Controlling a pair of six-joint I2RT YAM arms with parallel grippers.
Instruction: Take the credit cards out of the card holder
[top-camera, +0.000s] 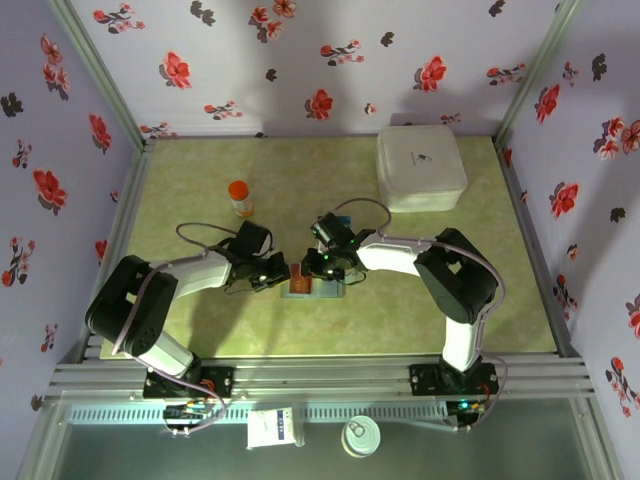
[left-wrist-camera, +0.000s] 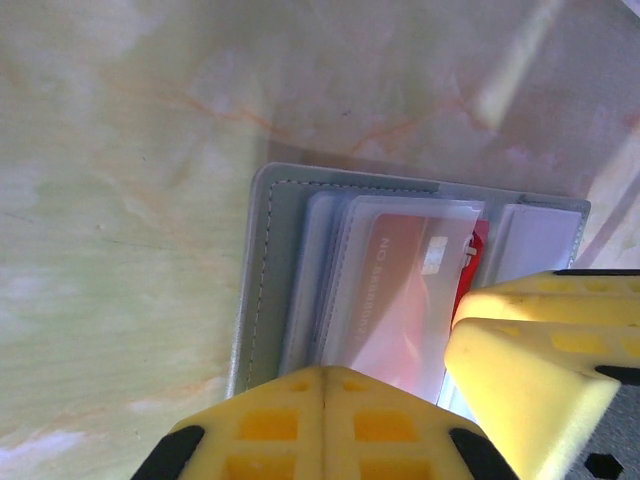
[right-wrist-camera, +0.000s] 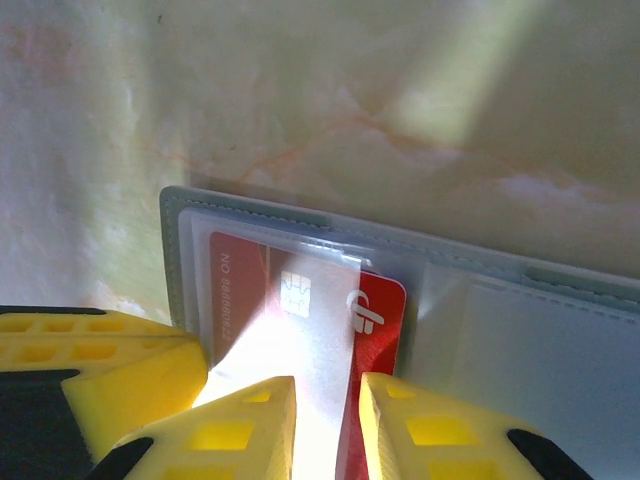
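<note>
**A:** Where's the holder?

**B:** The holder (top-camera: 318, 284) lies open and flat on the table (top-camera: 200, 330), about mid-table, between the two grippers. The red card (right-wrist-camera: 384, 312) is in its left panel under a clear sleeve (left-wrist-camera: 420, 215), not yet out.

**A:** And the left gripper?

**B:** The left gripper (left-wrist-camera: 323, 385) has its jaws pressed together with nothing between them. Its tip sits at the left side of the left panel. I'd say it is there to pin the holder down so it won't slide when the card is drawn.

**A:** The right one?

**B:** The right gripper (right-wrist-camera: 327, 395) has its jaws a little apart, tips down at the right edge of the red card. I can't see anything pinched between them. It looks placed to drag or catch that edge.

**A:** What's in the way?

**B:** Mostly the sleeve, since the card has to slip from under it, and glare hides part of that edge. The two grippers are also close together, nearly touching over the panel, so there is little room. Paler sleeves lie beside the card, but I can't tell what they hold.

**A:** Anything else around?

**B:** An orange bottle (top-camera: 240, 197) stands to the far left and a white box (top-camera: 421, 168) to the far right, both well apart from the holder.
</note>
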